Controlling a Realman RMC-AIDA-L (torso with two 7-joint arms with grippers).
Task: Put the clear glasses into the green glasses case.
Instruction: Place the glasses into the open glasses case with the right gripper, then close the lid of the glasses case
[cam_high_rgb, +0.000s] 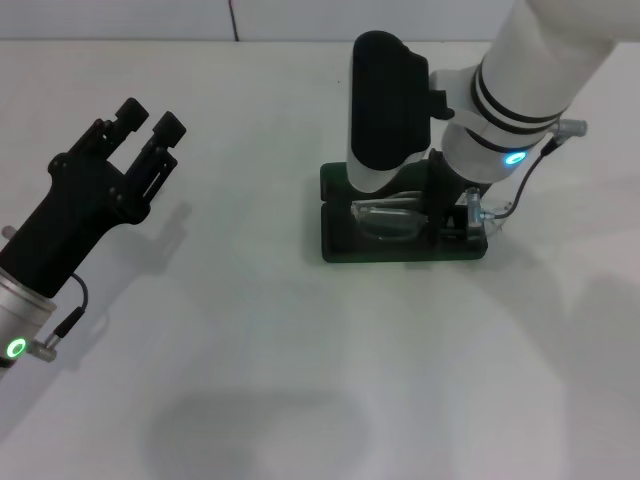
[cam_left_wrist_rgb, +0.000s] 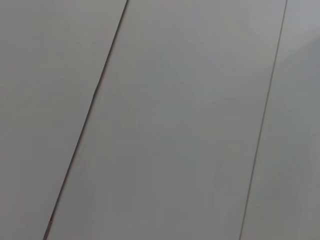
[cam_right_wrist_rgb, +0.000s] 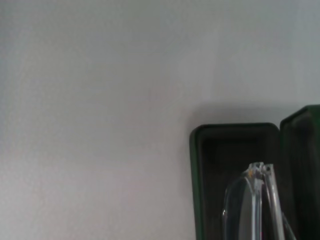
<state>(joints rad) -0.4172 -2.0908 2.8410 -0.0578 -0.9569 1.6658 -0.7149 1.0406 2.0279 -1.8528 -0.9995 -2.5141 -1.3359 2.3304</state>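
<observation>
The green glasses case (cam_high_rgb: 340, 245) lies open on the white table right of centre, its dark lining (cam_right_wrist_rgb: 225, 150) visible in the right wrist view. The clear glasses (cam_high_rgb: 392, 220) stand on edge over the case's tray, lens upright (cam_right_wrist_rgb: 245, 205), and the other lens's end (cam_high_rgb: 492, 212) sticks out past the case's right end. My right gripper (cam_high_rgb: 462, 222) is down at that right end, shut on the glasses, and the arm hides part of the case. My left gripper (cam_high_rgb: 150, 118) hovers open and empty far to the left.
Bare white table (cam_high_rgb: 260, 380) surrounds the case on all sides. The left wrist view shows only a plain grey surface with thin dark seams (cam_left_wrist_rgb: 90, 110).
</observation>
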